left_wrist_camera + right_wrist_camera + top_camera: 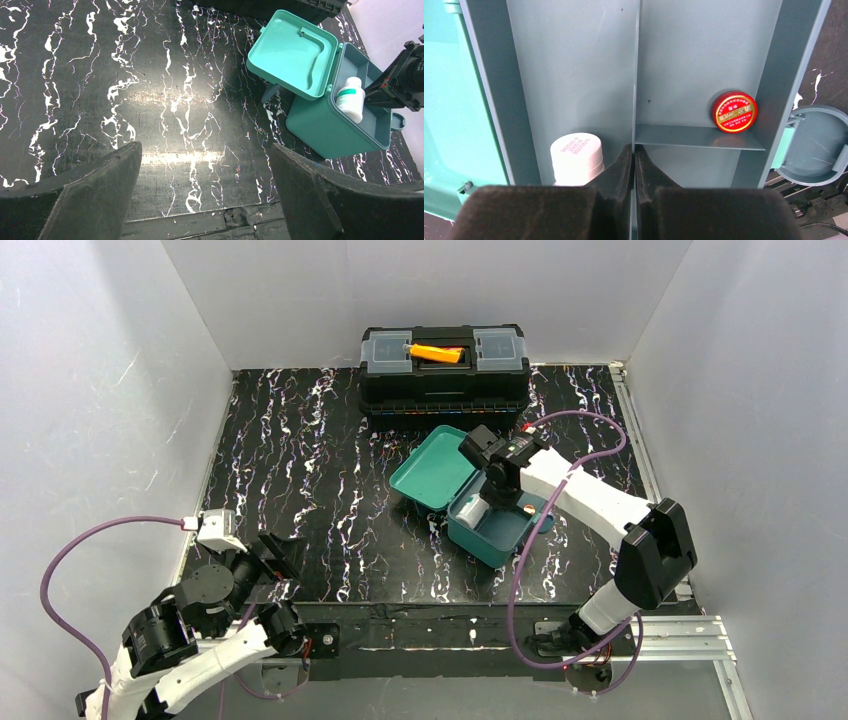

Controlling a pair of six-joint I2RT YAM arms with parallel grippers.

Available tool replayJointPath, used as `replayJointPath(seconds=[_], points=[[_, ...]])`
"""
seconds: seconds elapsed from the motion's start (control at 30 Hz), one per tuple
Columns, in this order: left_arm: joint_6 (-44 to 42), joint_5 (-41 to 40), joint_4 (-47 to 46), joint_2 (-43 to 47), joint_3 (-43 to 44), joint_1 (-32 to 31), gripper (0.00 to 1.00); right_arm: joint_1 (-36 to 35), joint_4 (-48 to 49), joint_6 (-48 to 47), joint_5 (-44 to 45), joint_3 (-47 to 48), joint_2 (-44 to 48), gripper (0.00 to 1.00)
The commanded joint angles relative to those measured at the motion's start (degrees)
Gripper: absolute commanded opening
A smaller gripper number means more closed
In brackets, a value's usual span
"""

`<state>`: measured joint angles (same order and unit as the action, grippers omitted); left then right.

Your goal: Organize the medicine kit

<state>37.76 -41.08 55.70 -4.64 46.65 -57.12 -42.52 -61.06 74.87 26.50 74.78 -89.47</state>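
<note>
Showing the medicine kit [495, 540] lying open on the worktop [300, 460], toward 3 o'clock of its middle. The lid [432, 468] is leaning out toward 10 o'clock, and a black toolbox [445, 380] is standing at the kit's 12 o'clock.

Your right fingers [619, 170] are hanging over the divided tray [574, 60], pressed together and carrying nothing visible. The central divider [638, 75] is running straight into the seam between them; whether they are pinching it cannot be told. Your left fingers [95, 195] are standing wide and empty at the worktop's 7 o'clock.

A white bottle [576, 155] is sitting in the compartment at the divider's 9 o'clock, and a red tin [733, 111] in the one at its 3 o'clock. By this, you are probably between placements. The next move is calling for raising the right fingers clear of the divider without dragging the tray.

The bottle is wearing a green-printed label and faint print on its cap, and the tin is carrying gold characters; none of this is legible.
</note>
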Motion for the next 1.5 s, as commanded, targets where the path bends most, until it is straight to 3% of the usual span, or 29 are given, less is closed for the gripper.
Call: replayJointPath(seconds=[0.0,0.53,0.87,1.1,1.47], points=[[0.21,-0.85,-0.50,-0.88,0.02,0.20,1.00,-2.51,-1.69,2.50,-1.46,0.97,-2.27,0.12],[0.05,-0.80,-0.61,-1.56,-0.07,0.24,0.99,-3.39,-12.11,3.11,7.60,8.79,1.75,0.41],[-0.95,0.95,-1.48,-4.97,-0.16,0.16,1.00,0.64,-7.44,-20.76,13.79,12.17,7.55,0.45],[-1.55,1.97,-2.16,-6.59,-0.29,0.19,1.00,11.22,4.99,-37.23,6.95,9.11,12.54,0.52],[-2.41,3.54,-2.89,-8.25,-0.34,0.21,0.99,24.31,11.14,-39.80,-5.17,6.19,5.97,0.59]])
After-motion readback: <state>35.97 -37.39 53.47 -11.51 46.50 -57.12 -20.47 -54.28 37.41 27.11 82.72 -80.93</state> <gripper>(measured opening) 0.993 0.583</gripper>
